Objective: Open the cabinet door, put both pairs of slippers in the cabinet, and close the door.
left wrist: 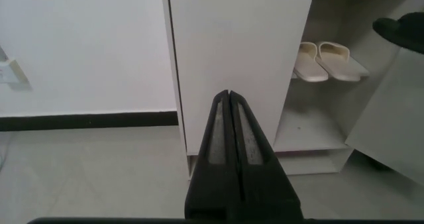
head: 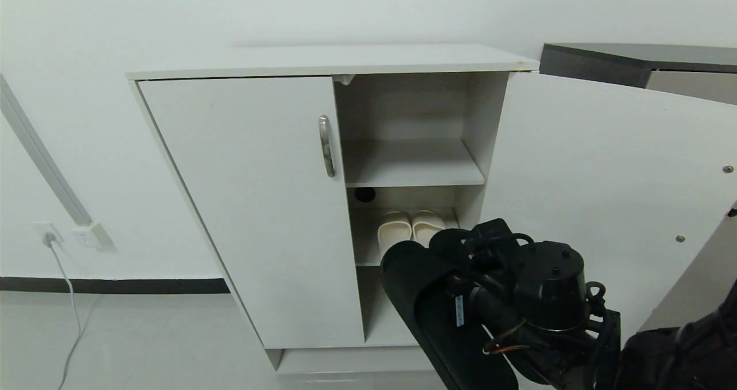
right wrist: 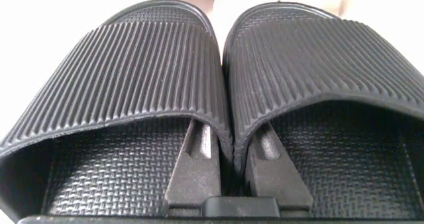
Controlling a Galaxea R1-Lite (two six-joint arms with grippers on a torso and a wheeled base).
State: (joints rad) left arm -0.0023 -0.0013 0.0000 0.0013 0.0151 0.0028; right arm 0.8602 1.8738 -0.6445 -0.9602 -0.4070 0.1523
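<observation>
You are facing the white cabinet point(head: 322, 61), which stands on the floor point(head: 144, 344) against the wall. Its right door point(head: 604, 165) is swung wide open, out to the cabinet's right, and its left door point(head: 242, 205) is closed flat.

The pair of black slippers point(head: 437, 315) is in front of the cabinet's open right half, off the floor and level with the bottom compartment, not yet past the front edge. In the right wrist view the two slippers point(right wrist: 218, 71) lie side by side, ribbed straps up. The right tool point(right wrist: 232, 128) has one finger point(right wrist: 192, 164) inside each slipper and pinches their touching inner walls together.

The pair of white slippers point(head: 410, 226) is inside the cabinet (side by side and touching), on the lower shelf of the right half, under the upper shelf point(head: 414, 177). The left wrist view shows them point(left wrist: 329, 59) there too.

Your left tool point(left wrist: 229, 101) is low in front of the cabinet's closed left door, with its fingers pressed together on nothing.

A metal handle point(head: 326, 146) stands upright on the closed door's inner edge. A wall socket point(head: 47, 237) with a cable plugged in is well to the cabinet's left.
</observation>
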